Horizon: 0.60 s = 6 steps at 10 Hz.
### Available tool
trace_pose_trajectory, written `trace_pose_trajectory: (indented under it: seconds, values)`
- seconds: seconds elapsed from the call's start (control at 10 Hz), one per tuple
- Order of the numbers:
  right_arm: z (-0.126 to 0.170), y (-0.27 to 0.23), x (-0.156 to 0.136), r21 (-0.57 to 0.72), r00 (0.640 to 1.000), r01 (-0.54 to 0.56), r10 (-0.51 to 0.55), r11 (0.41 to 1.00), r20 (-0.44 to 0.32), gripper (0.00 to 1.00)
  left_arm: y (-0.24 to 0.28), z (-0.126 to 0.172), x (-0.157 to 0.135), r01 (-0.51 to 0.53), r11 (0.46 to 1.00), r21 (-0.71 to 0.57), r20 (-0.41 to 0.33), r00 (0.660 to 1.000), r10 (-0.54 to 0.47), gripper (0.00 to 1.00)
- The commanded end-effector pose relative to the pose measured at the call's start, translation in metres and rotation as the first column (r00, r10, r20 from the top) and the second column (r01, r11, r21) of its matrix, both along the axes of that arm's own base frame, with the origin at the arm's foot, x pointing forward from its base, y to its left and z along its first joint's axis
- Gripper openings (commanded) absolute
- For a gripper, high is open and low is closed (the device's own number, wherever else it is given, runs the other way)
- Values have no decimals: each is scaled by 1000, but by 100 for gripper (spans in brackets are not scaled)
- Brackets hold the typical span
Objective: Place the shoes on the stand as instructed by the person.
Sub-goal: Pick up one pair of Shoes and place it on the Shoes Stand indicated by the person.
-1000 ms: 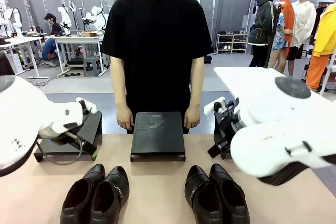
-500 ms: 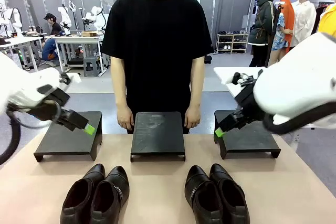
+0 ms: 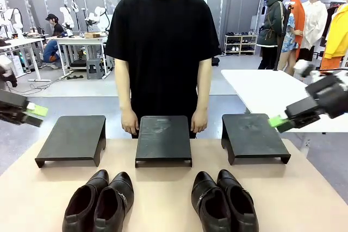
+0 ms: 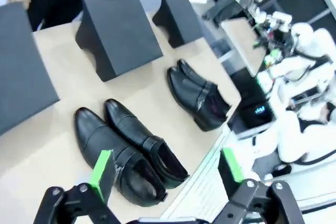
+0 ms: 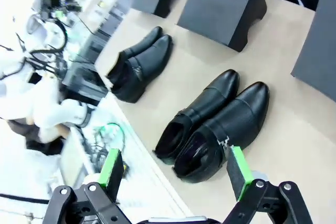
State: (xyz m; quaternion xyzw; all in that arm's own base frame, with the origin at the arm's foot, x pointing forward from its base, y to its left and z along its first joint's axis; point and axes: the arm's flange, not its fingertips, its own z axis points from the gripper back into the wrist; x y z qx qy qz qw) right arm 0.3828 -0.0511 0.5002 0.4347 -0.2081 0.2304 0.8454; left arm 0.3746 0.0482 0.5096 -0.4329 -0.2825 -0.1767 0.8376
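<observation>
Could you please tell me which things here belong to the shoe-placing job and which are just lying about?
Job: left pair of shoes, right pair of shoes, left stand, middle stand, right stand, person.
Lying about: white side table, far shelf rack.

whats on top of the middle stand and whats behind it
The middle stand has a bare top, only a faint smudge. Right behind it stands the person, hands hanging at its far corners. The stand covers the person's legs.
</observation>
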Motion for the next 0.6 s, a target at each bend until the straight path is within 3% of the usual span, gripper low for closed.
trace_pose_trajectory:
  seconds: [0.0,0.1,0.2,0.5]
  values:
    - [-15,-56,-7,154,993,96,-84,983,-81,100,40,-9,-21,-49,993,-105,-15,999,48,100]
    - [-26,-92,-24,233,981,180,-157,956,-114,100,71,-12,-45,-75,983,-168,-19,997,72,100]
    - [-34,-117,-43,277,973,229,-209,933,-102,100,97,-12,-68,-117,963,-243,7,992,122,100]
    - [-58,-173,-97,377,931,363,-350,852,-104,100,158,-27,-127,-281,872,-401,-25,955,297,100]
